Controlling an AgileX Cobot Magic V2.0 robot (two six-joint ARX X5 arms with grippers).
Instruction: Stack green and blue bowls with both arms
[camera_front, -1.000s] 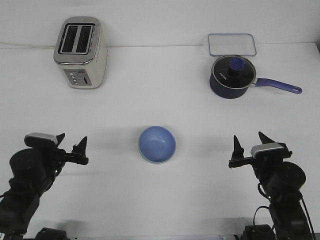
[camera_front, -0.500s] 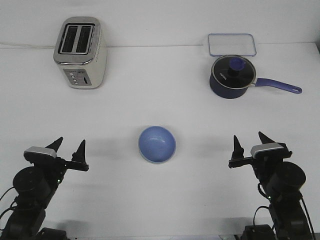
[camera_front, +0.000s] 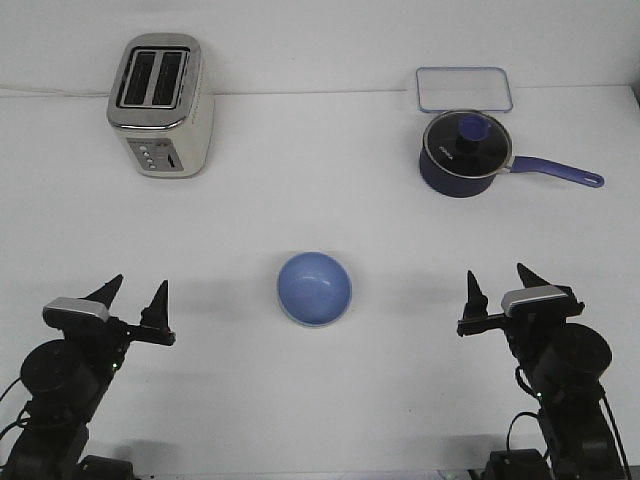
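The blue bowl (camera_front: 314, 288) sits upright at the middle of the white table. A thin pale edge shows under its front rim; I cannot tell whether that is the green bowl, which shows nowhere else. My left gripper (camera_front: 138, 286) hangs open and empty well to the left of the bowl, near the table's front edge. To the bowl's right, about as far away, my right gripper (camera_front: 498, 274) is open with nothing between its fingers. Neither gripper touches the bowl.
A silver toaster (camera_front: 160, 105) stands at the back left. At the back right are a dark navy saucepan (camera_front: 462, 153) with its long handle pointing right and a clear rectangular lid (camera_front: 465, 88) behind it.
The left arm has drawn back and down towards the front left corner, staying open. The right arm and the bowl have not moved.
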